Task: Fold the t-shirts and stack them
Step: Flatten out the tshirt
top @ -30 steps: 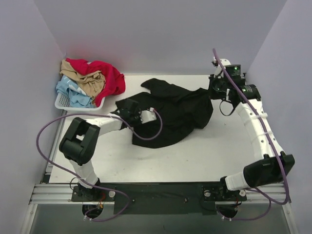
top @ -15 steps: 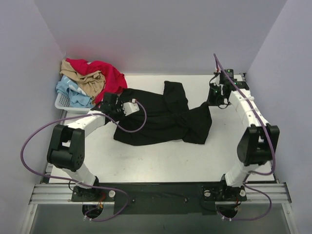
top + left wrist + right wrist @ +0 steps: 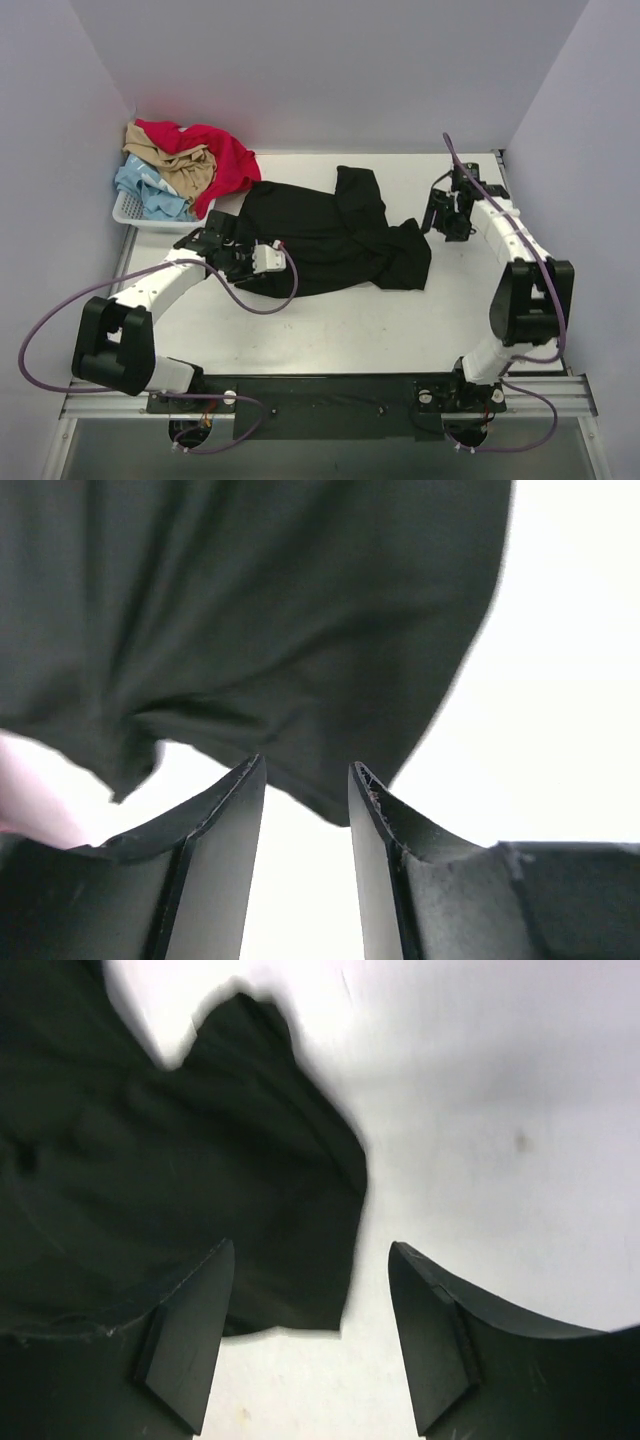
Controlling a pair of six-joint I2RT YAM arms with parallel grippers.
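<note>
left pincer (image 3: 305,767): open a little, holds nothing, black t-shirt (image 3: 320,235) edge just by its tips | right pincer (image 3: 311,1247): open wide, holds nothing, black t-shirt beside it | black t-shirt: lies on table (image 3: 420,310)

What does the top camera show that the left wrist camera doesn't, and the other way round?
Only the top view: the white basket with its red, tan and pale blue heap of t-shirts, and the right gripper near the black t-shirt. Only the left wrist view: the left gripper close up, jaws apart and empty, the cloth's edge just beyond them. Both: the black t-shirt on the white table.
</note>
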